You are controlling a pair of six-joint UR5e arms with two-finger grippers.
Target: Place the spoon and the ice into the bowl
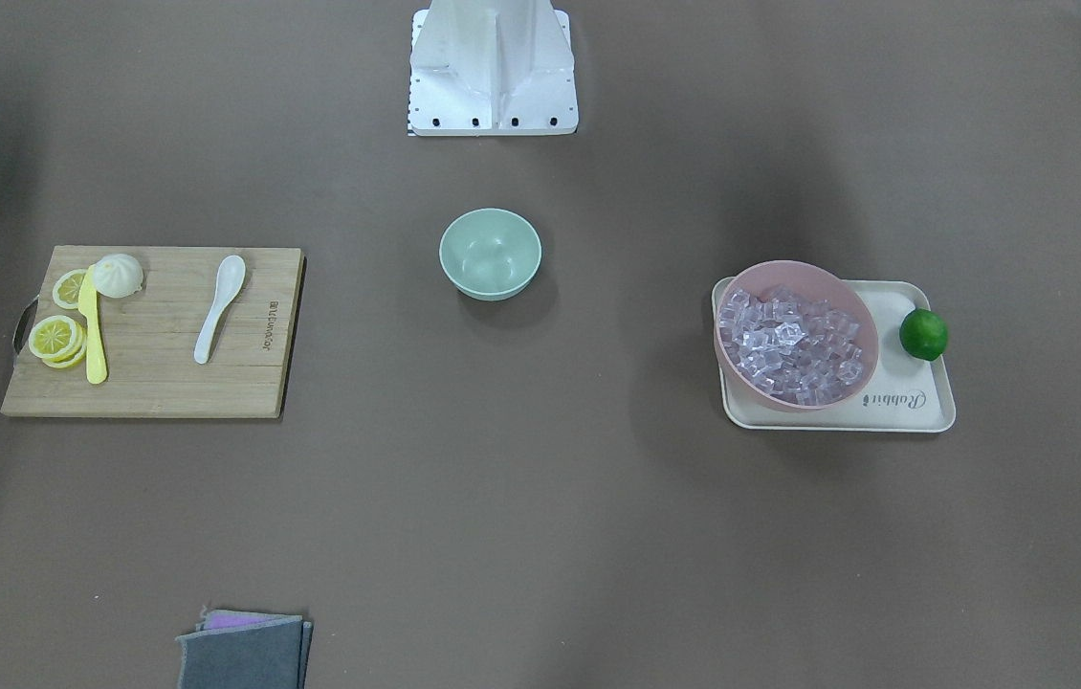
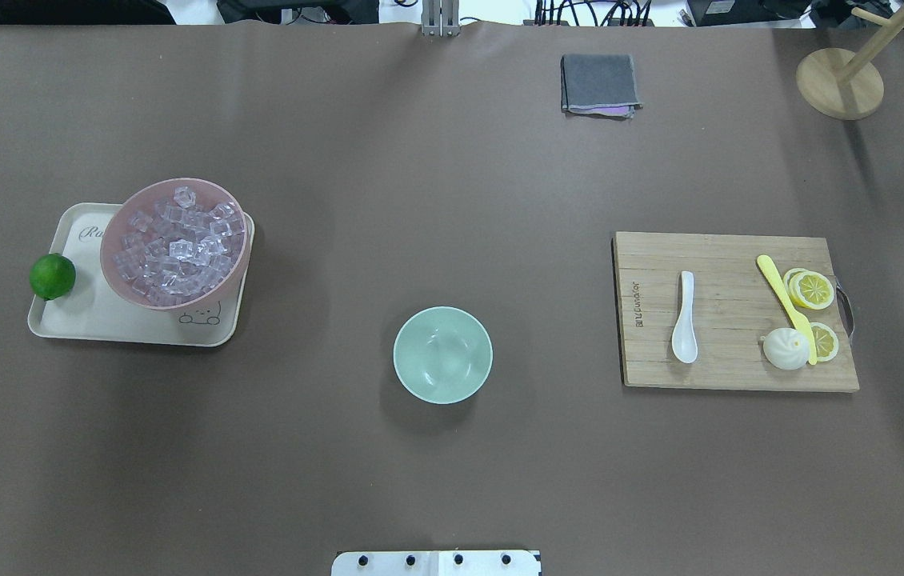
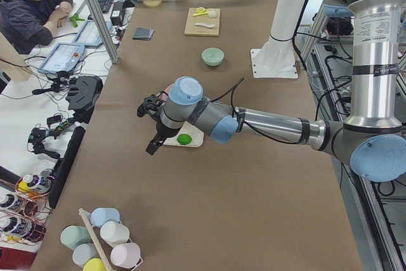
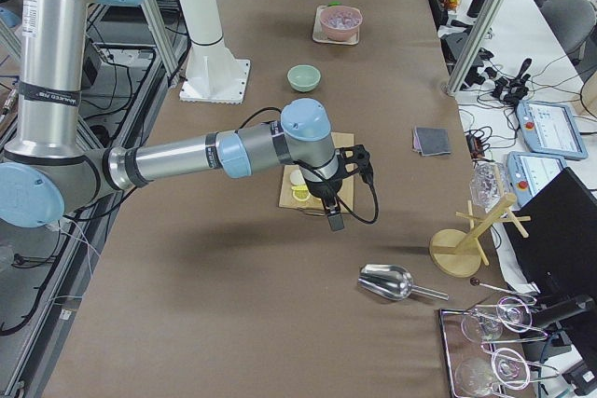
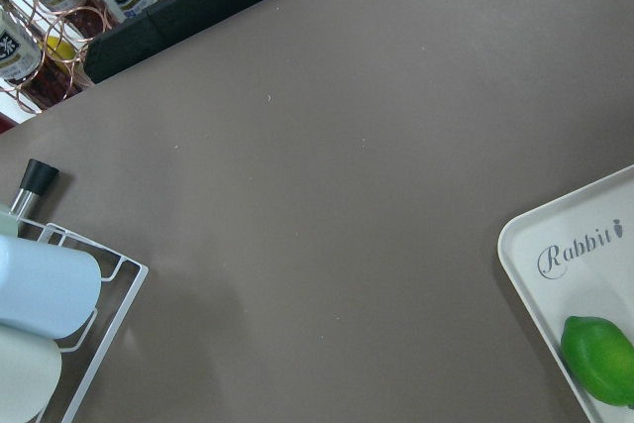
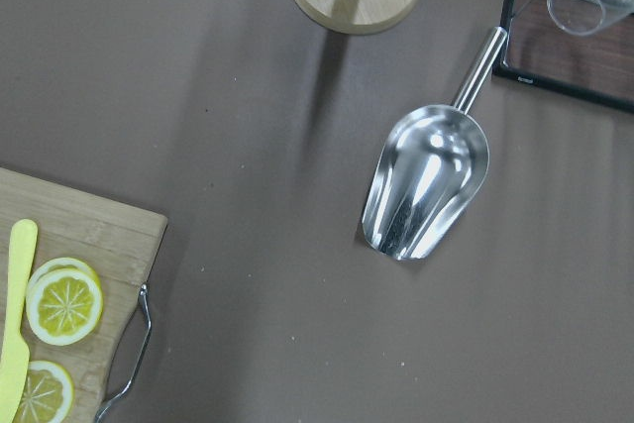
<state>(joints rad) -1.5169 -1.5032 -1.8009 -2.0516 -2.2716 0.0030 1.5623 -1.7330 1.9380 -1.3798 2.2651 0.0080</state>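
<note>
The white spoon (image 2: 685,317) lies on the wooden cutting board (image 2: 732,376), scoop toward the robot; it also shows in the front view (image 1: 219,306). The mint-green bowl (image 2: 442,354) stands empty at the table's middle. The ice (image 2: 177,246) is a heap of clear cubes in the pink bowl (image 2: 112,248) on a cream tray (image 2: 100,320). My left gripper (image 3: 154,146) hangs above the table near the tray, and my right gripper (image 4: 334,221) hangs by the board's end. Both show only in the side views, so I cannot tell whether they are open or shut.
A lime (image 2: 52,276) sits on the tray. A yellow knife (image 2: 784,304), lemon slices (image 2: 810,289) and a white bun (image 2: 786,349) lie on the board. A metal scoop (image 6: 426,185), a wooden stand (image 2: 839,82) and a grey cloth (image 2: 598,83) are nearby.
</note>
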